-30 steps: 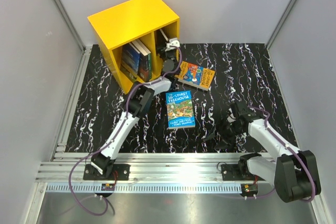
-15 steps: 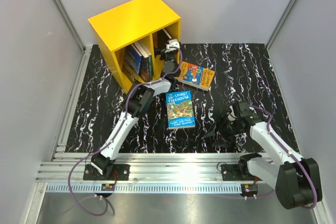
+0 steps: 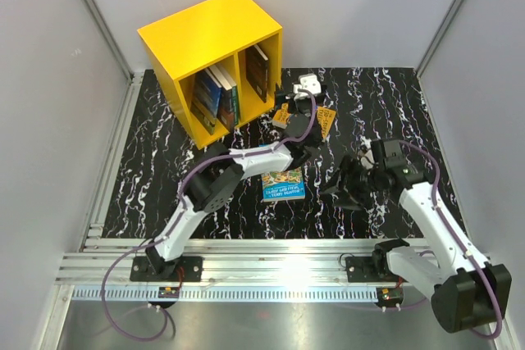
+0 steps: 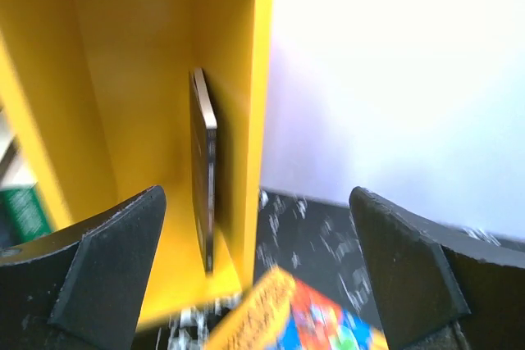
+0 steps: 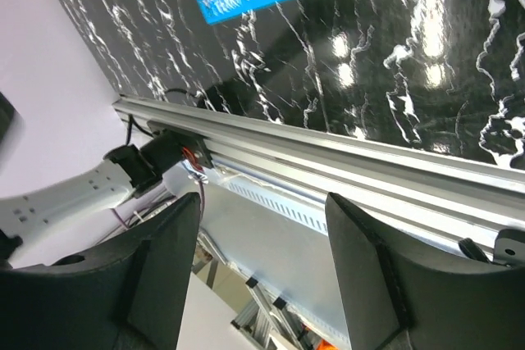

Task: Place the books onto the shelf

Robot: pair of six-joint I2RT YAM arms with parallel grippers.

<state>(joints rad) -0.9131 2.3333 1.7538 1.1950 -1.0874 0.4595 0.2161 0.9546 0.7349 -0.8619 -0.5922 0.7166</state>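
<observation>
Enclosed cell.
Black white-veined tabletop [image 3: 385, 104]; pale walls [image 3: 369, 6] on three sides; aluminium rail [image 3: 271, 249] along near edge.

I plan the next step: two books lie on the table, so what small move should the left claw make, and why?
Probably move the open, empty left claw left, still raised, to the front of the shelf; the dark book already stands in the yellow shelf.

Bright overhead light, glare on glossy table [image 5: 344, 47], blurry left wrist view
</observation>
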